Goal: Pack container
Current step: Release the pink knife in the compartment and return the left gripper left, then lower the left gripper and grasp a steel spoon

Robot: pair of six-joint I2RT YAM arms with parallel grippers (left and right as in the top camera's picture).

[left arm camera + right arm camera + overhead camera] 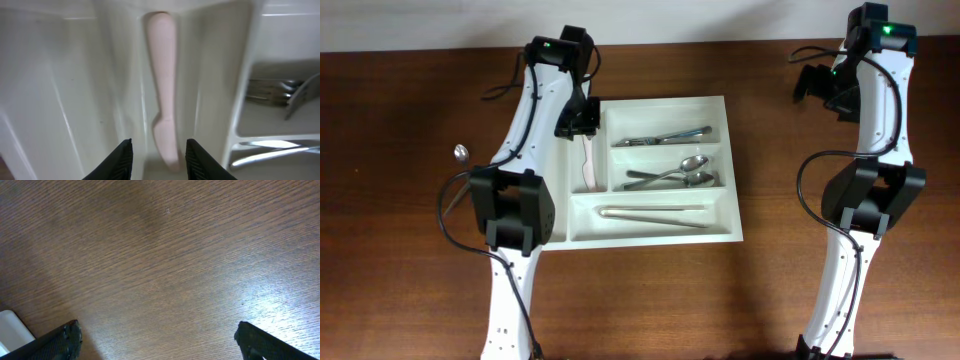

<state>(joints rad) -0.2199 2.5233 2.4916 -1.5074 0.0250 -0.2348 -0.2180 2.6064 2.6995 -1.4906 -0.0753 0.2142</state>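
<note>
Left claw (pixel 159 146) parted, just above container (pixel 60 75)

The left arm (pixel 510 300) and the right arm (pixel 842 275) were built of slim white plastic links joined by blocky black motor housings (pixel 512 208), and a small green light (pixel 547 44) glowed on each topmost black joint. Thin black cables (pixel 448 200) looped beside the links, and tiny dark screw dots (pixel 503 322) marked the left arm's lower link. The left pincer (pixel 159 150) and the right pincer (pixel 157 330) had matte black fingers.
</note>
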